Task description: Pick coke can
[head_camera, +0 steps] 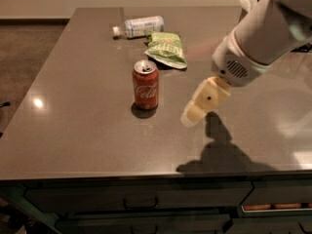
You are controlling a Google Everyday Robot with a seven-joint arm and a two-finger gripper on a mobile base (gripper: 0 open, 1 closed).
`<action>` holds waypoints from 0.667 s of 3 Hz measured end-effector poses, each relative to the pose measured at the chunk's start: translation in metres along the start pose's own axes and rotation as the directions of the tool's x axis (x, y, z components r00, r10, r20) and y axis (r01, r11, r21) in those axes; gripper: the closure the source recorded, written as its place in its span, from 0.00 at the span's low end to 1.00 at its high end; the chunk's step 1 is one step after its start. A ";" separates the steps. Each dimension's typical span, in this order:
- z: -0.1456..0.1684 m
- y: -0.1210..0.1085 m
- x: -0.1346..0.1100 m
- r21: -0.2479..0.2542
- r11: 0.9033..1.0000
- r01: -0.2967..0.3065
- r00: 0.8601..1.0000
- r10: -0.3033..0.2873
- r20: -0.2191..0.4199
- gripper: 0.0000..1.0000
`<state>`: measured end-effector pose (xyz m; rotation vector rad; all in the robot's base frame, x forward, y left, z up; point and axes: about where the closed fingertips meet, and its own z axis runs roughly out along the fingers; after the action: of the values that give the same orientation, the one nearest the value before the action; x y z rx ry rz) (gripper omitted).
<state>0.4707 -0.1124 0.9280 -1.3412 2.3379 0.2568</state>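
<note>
Gripper [191,116]: cream plastic, low over the table [73,106], right of the can and apart from it. It holds nothing. Whether it is open or closed, I cannot tell.

Listed left to right:
- Table: dark, smooth, glossy top.
- Bottle [141,26]: clear plastic with a white label, lying on its side toward the far edge.
- Can [146,89]: red with white script and a silver top, a rigid cylinder standing upright mid-table, near the bag and in front of it. I judge it light, thin-walled, slick and easily dented. I would take it across the mid-body from the side with a moderate squeeze.
- Bag [167,50]: green, crinkled, soft.
- Arm [258,38]: white rounded shell, coming in from the upper right.
</note>
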 end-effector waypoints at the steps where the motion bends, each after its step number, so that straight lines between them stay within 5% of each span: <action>1: 0.021 0.002 -0.020 0.033 0.995 -0.098 0.993 0.095 0.072 0.00; 2: 0.028 -0.002 -0.034 0.073 0.988 -0.133 0.984 0.122 0.133 0.00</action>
<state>0.4950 -0.0765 0.9182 -1.1050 2.3027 0.2746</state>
